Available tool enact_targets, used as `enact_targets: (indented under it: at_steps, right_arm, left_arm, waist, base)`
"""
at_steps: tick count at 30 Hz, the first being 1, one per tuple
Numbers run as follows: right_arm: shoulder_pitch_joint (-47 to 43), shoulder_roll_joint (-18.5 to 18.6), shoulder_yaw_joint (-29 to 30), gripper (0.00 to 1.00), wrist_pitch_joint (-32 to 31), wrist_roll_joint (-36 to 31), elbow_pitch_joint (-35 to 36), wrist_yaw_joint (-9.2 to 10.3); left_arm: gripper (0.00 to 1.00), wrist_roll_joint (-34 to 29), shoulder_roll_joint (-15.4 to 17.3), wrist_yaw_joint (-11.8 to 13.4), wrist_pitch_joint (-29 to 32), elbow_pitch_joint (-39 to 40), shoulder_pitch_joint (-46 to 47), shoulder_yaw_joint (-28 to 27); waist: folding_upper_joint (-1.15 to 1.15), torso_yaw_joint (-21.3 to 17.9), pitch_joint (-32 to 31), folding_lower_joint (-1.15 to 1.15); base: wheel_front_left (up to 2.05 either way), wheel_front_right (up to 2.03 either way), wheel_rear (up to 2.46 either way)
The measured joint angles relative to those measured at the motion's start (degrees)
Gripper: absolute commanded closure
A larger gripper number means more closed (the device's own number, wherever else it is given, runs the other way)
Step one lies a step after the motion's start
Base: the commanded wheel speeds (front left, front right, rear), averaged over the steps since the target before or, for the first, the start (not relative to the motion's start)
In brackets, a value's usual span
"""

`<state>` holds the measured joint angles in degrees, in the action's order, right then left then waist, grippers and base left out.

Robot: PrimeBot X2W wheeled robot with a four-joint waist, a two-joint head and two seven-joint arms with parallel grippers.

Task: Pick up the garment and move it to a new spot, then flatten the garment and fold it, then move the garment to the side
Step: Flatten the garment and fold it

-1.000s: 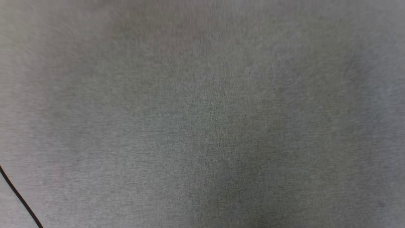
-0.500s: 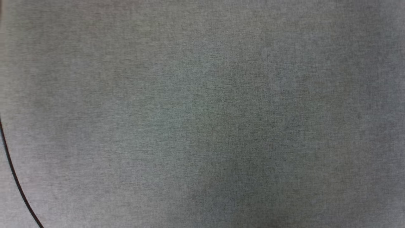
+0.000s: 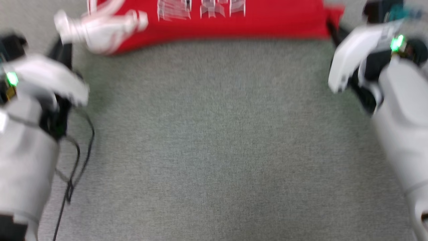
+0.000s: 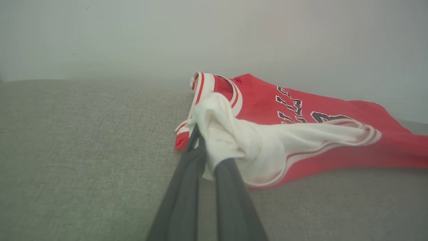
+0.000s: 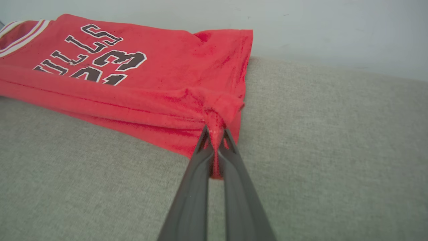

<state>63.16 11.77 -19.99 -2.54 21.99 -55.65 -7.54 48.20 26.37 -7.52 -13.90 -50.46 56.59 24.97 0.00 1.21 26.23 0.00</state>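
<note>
Left hand clenched on the bunched white sleeve of the garment, a red jersey. Its two long dark fingers pinch the cloth beside the neck opening, whose red-and-white striped trim stands up just behind. Right hand is clenched too, its fingertips pressed together on a gathered bit of red cloth at a bottom corner of the garment, at the opposite end. Between the two hands the jersey stretches lengthwise along the far edge of a grey woven surface, close to a pale wall. Its near side is drawn into a long fold that runs from one hand to the other. Black letters with white outlines show on the chest, facing up. The head view is blurred: the jersey runs across its top, with a hand at each end. The pale left forearm fills the lower left and the pale right forearm the right side, each wrist carrying a small green light. A thin black cable hangs in loops beside the left forearm
</note>
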Motion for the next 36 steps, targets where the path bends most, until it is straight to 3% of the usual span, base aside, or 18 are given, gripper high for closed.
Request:
enact_targets:
  at_steps: [5, 10, 16, 22, 25, 26, 27, 29, 30, 36]
  right_arm:
    - [-12.1, 2.6, -2.3, 1.0, 0.0, 4.9, 3.7, -0.02]
    - [-23.2, 5.2, -2.9, 1.0, 0.0, 9.2, 9.2, -0.11]
    - [-37.0, 7.5, -1.1, 1.0, -1.4, 11.7, 16.3, -0.37]
    - [-52.1, 7.9, 4.2, 1.0, -4.7, 11.6, 24.4, -0.46]
    - [-60.8, 6.7, 10.1, 1.0, -8.4, 10.1, 30.8, -0.46]
    - [-60.8, 6.7, 10.1, 1.0, -8.4, 10.1, 30.8, -0.46]
    - [-65.6, 5.1, 13.1, 1.0, -10.8, 8.9, 34.4, -0.46]
    - [-67.6, 4.2, 14.6, 1.0, -12.3, 8.0, 36.3, -0.46]
    - [-71.4, 2.4, 17.3, 1.0, -15.3, 6.4, 40.7, -0.45]
    - [-76.5, -1.9, 22.0, 1.0, -22.8, 2.0, 51.4, -0.24]
  left_arm:
    - [1.0, 0.5, 0.6, 0.2, -0.7, 3.4, -13.1, 0.0]
    - [1.0, 1.7, 1.3, 2.4, -0.9, 8.7, -26.3, -1.6]
    - [1.0, 4.1, 2.1, 7.2, -0.7, 18.2, -42.6, -2.9]
    - [1.0, 6.7, 4.5, 14.0, 3.2, 31.0, -57.3, -3.5]
    - [1.0, 8.1, 6.2, 18.5, 5.5, 40.1, -64.8, -4.2]
    - [1.0, 8.1, 6.2, 18.5, 5.5, 40.1, -64.8, -4.2]
    - [1.0, 8.6, 7.2, 20.5, 6.4, 43.7, -67.9, -4.6]
    - [1.0, 8.8, 7.6, 21.4, 6.5, 45.3, -69.1, -5.0]
    - [1.0, 9.4, 8.4, 22.8, 7.2, 48.3, -71.3, -5.4]
    - [1.0, 8.6, 9.9, 24.8, 8.1, 54.0, -72.6, -5.6]
  waist:
    - [0.0, 0.3, -6.4, -0.01]
    - [0.0, 0.6, -12.9, -0.02]
    - [0.0, 1.0, -20.2, -0.02]
    - [0.0, 1.5, -26.4, -0.03]
    - [0.0, 2.1, -28.7, -0.03]
    - [0.0, 2.1, -28.7, -0.03]
    - [0.0, 2.5, -29.2, -0.03]
    - [0.0, 2.7, -29.3, -0.03]
    - [0.0, 2.7, -29.3, -0.03]
    - [0.0, 2.4, -28.3, -0.02]
  base:
    - [0.0, 0.0, 0.0]
    - [0.0, 0.0, 0.0]
    - [0.0, 0.0, 0.0]
    - [0.0, 0.0, 0.0]
    - [0.0, 0.0, 0.0]
    - [0.0, 0.0, 0.0]
    - [0.0, 0.0, 0.0]
    - [0.0, 0.0, 0.0]
    - [0.0, 0.0, 0.0]
    - [0.0, 0.0, 0.0]
